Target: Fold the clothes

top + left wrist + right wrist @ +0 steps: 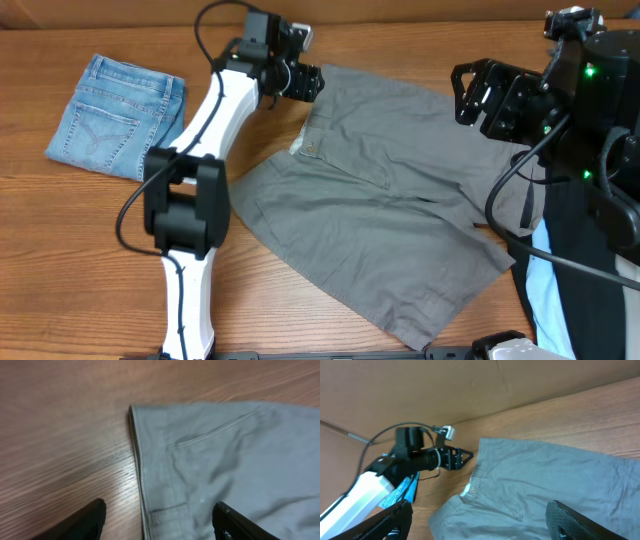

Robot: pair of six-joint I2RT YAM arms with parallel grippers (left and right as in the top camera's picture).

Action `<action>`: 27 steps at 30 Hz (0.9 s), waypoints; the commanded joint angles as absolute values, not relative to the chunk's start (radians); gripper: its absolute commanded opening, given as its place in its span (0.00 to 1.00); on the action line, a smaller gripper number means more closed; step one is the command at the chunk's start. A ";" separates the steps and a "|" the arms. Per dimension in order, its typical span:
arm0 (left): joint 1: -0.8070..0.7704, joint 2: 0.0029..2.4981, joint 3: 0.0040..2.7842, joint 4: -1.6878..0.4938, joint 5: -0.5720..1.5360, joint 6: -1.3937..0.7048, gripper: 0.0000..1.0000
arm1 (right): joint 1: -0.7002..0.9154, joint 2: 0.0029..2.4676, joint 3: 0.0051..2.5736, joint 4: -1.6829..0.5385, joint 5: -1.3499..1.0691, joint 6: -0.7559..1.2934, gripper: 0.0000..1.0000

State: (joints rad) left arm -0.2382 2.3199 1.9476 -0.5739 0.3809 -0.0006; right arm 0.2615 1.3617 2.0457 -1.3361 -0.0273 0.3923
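Observation:
Grey cotton shorts (385, 205) lie spread across the middle of the table, waistband to the left with a button and pale lining showing. My left gripper (308, 82) is open just above the shorts' upper-left waistband corner; the left wrist view shows that corner (200, 460) between its fingers (157, 520). My right gripper (470, 95) is open and empty above the shorts' upper-right part; its wrist view looks down on the shorts (545, 490) between its fingers (480, 520). Folded light-blue denim shorts (118, 115) lie at the far left.
Black and pale-blue garments (560, 290) lie at the right edge under the right arm. The left arm's white body (190, 250) stretches from the front edge up over the table. A cardboard wall (445, 385) stands behind the table.

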 commanded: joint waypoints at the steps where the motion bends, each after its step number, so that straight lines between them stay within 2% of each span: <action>1: -0.243 2.389 1.951 -0.525 0.479 -0.007 0.70 | 0.256 1.363 2.049 -1.351 -0.032 0.394 0.88; 7: -0.244 2.453 1.951 -0.484 0.495 -0.007 0.70 | 0.256 1.385 2.048 -1.374 -0.032 0.394 0.88; 10: -0.244 2.484 1.951 -0.480 0.495 -0.007 0.64 | 0.256 1.405 2.048 -1.389 -0.032 0.394 0.88; 15: -0.244 2.506 1.951 -0.475 0.496 -0.007 0.34 | 0.256 1.432 2.048 -1.404 -0.032 0.394 0.88; 18: -0.241 2.506 1.952 -0.466 0.477 -0.006 0.04 | 0.256 1.439 2.048 -1.404 -0.032 0.394 0.88; 27: -0.094 2.506 2.034 -0.442 0.310 -0.079 0.04 | 0.256 1.443 2.048 -1.418 -0.032 0.394 0.86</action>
State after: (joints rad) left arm -0.1989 2.4897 1.9694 -0.4419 0.4110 -0.0231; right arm 0.2615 1.4448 2.0457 -1.4147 -0.0292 0.3923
